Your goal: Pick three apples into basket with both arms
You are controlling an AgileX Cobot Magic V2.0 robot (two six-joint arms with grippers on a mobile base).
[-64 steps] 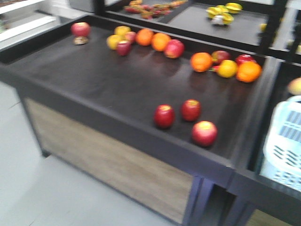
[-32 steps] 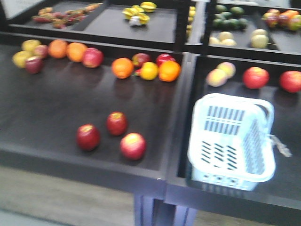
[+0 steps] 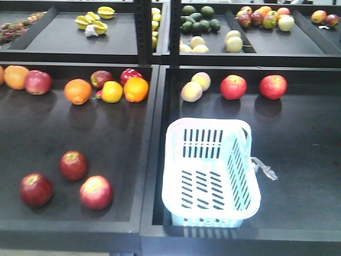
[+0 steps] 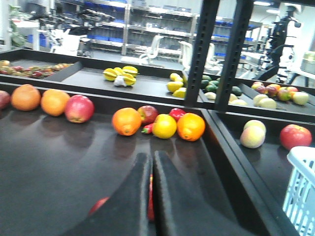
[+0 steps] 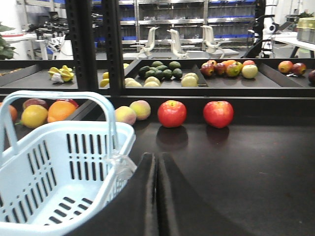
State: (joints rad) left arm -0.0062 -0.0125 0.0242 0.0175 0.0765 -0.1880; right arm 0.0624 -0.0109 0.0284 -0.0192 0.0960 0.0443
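Observation:
Three dark red apples lie close together at the front of the left tray: one (image 3: 73, 165), one (image 3: 36, 189) and one (image 3: 96, 192). The pale blue-white basket (image 3: 210, 173) stands empty in the right tray, with a clear strip (image 3: 264, 168) on its right side. No gripper shows in the front view. In the left wrist view my left gripper (image 4: 151, 158) is shut and empty above the left tray; red apple parts (image 4: 150, 196) show beneath its fingers. In the right wrist view my right gripper (image 5: 157, 158) is shut and empty just right of the basket (image 5: 54, 167).
Oranges (image 3: 78, 91), a yellow fruit (image 3: 112, 92) and other red apples (image 3: 38, 82) lie at the back of the left tray. Two red apples (image 3: 233, 87) and peaches (image 3: 192, 91) lie behind the basket. A black divider (image 3: 154, 138) separates the trays. Rear trays hold more fruit.
The front view has swung to the right: the three apples slid from the middle to the lower left, and the basket came from the right edge to the centre.

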